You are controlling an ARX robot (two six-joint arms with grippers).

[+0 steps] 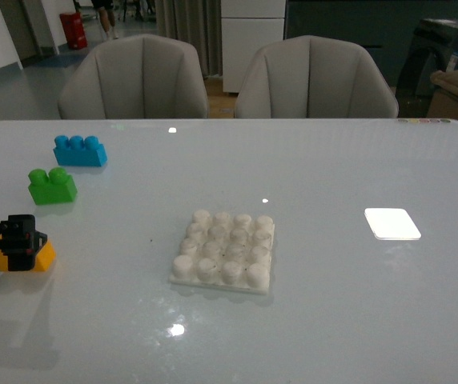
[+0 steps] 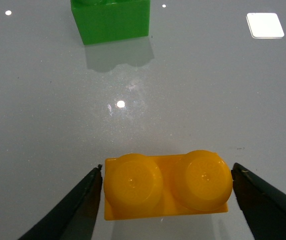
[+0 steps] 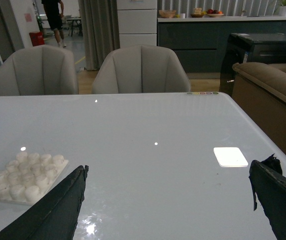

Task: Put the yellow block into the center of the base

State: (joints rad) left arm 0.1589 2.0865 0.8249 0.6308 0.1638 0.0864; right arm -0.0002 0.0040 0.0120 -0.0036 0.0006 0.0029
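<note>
Grasp step in hand. Left pincer (image 2: 167, 172) is down at the near-left of the surface (image 1: 333, 160) and straddles the yellow block (image 2: 167, 186). One jaw stands at each short end of the block, at or just short of contact. I cannot tell from the wrist view whether they bear on it. The block sits flat on the surface, studs up, not lifted. A green brick (image 1: 52, 186) lies just beyond it and a blue brick (image 1: 79, 150) further back. The base (image 1: 225, 250) lies mid-surface, well apart to the right of the block, with all its studs bare. Right pincer (image 3: 168, 170) is spread wide, holds nothing, and hangs above the surface on the right side. My judgement is that nothing is placed yet. Next move calls for a firm clamp across the block ends, a straight lift, then a carry over to the base centre. The block must stay level and square to the stud grid before pressing down.
</note>
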